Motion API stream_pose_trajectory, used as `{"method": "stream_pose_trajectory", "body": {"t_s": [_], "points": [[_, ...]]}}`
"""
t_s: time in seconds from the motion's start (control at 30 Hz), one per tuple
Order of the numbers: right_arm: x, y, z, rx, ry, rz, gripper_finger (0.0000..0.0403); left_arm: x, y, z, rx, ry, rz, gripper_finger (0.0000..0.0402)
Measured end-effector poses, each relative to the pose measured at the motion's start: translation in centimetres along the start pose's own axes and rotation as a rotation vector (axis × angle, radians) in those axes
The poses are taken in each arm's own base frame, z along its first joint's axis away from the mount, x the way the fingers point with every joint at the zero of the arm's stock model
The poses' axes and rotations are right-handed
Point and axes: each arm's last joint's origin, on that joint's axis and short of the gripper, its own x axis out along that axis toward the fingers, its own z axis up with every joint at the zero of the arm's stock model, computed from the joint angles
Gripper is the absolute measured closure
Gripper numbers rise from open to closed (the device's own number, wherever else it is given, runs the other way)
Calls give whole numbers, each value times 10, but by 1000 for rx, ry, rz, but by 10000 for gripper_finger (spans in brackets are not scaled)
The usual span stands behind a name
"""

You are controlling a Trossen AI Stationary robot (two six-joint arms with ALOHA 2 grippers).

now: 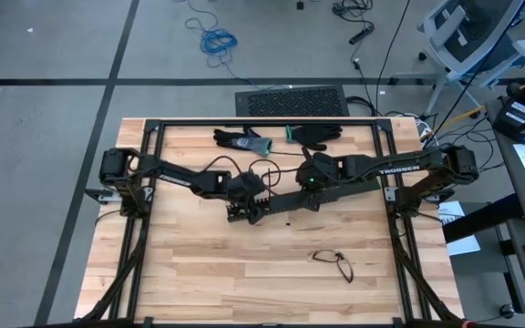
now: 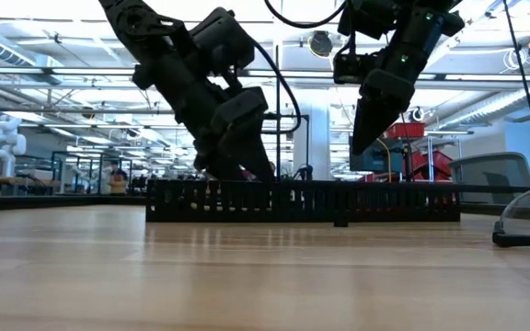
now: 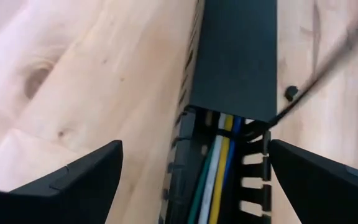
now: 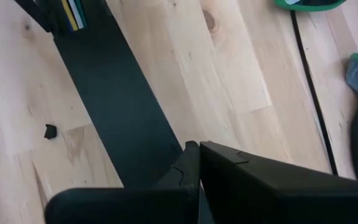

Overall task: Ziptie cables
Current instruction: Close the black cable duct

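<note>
Cables [image 3: 219, 168] lay lengthwise in the duct [image 3: 235, 56], straight ahead between the wide-open, empty left gripper [image 3: 194, 186] fingers; right gripper [image 2: 362, 138] hung shut, empty.

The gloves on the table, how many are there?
2. Both lie at the table's far edge in the high view: one grey-black glove toward the left arm's side, one black glove with a green cuff beside it. Others may be hidden.

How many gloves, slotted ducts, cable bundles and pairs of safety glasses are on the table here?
Gloves: 2
Slotted duct: 1
Cable bundle, lying in the duct: 1
Safety glasses: 1
Total: 5
</note>
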Motion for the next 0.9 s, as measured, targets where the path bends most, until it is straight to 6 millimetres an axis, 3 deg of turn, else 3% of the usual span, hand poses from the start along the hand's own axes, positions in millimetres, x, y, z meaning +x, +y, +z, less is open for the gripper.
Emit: {"method": "stream_pose_trajectory", "body": {"t_s": [0.27, 0.6, 0.9], "points": [[0, -1, 0, -12, -2, -3, 403, 0, -18, -7, 76, -24, 61, 8], [1, -6, 4, 6, -28, -9, 403, 0, -20, -5, 151, -56, 66, 11], [1, -6, 5, 8, -36, -8, 403, 0, -20, -3, 160, -69, 66, 76]]}}
